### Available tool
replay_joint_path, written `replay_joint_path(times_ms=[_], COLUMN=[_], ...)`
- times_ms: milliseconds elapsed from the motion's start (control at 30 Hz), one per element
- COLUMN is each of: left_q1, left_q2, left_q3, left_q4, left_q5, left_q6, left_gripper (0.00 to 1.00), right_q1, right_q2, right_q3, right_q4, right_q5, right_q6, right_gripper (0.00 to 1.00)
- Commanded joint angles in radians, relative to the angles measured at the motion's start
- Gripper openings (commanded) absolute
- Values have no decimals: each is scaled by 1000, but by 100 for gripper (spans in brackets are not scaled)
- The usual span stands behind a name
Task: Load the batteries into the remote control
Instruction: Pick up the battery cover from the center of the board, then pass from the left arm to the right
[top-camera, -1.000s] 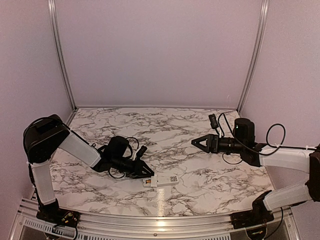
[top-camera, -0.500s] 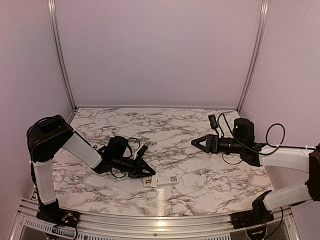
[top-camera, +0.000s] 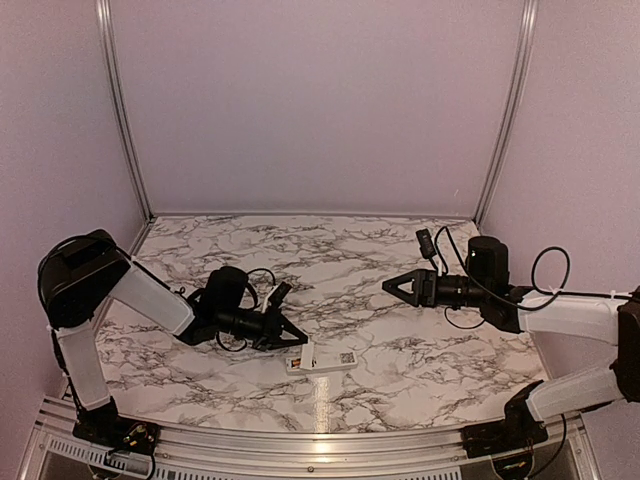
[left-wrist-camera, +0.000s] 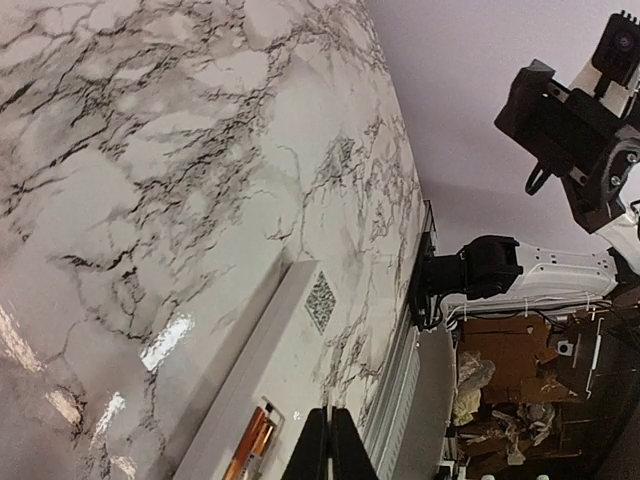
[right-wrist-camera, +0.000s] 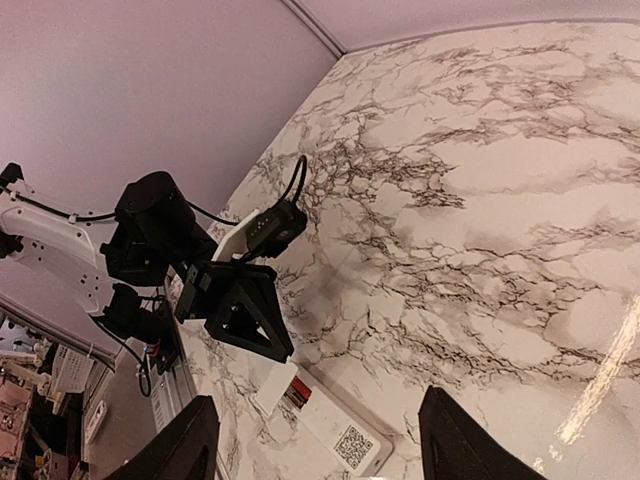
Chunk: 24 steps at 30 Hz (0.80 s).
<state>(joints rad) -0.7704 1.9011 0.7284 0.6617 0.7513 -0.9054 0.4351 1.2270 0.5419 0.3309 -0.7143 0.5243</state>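
Left end effector (top-camera: 299, 343) pinched shut, just beside left end of remote control (top-camera: 323, 360)

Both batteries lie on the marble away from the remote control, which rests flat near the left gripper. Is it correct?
No. The left wrist view shows the batteries side by side inside the open end of the remote control, not on the marble. It does rest flat near the left gripper.

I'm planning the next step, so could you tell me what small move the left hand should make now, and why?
Probably lift the left hand up and away from the batteries: it is shut on the white battery cover, its tip hovers beside them, and they lie in the open bay of the remote.
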Motion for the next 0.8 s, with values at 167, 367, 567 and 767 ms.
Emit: replay_joint_path(times_ms=[167, 367, 567, 767], left_q1=[-7, -59, -157, -260], left_q2=[-327, -429, -552, -643], left_q3=[153, 267, 248, 163], left_q4=[-306, -561, -619, -569], left_q5=[16, -97, -483, -854], left_q6=[361, 609, 855, 1139], left_gripper=[0, 0, 0, 0], right_q1=[92, 222, 228, 226], right_q2=[65, 111, 127, 168], right_q3=[115, 247, 280, 297], right_q4=[110, 25, 1, 11], right_q5=[-145, -202, -100, -69], right_q6=[-47, -168, -68, 109], right_gripper=[56, 49, 53, 54])
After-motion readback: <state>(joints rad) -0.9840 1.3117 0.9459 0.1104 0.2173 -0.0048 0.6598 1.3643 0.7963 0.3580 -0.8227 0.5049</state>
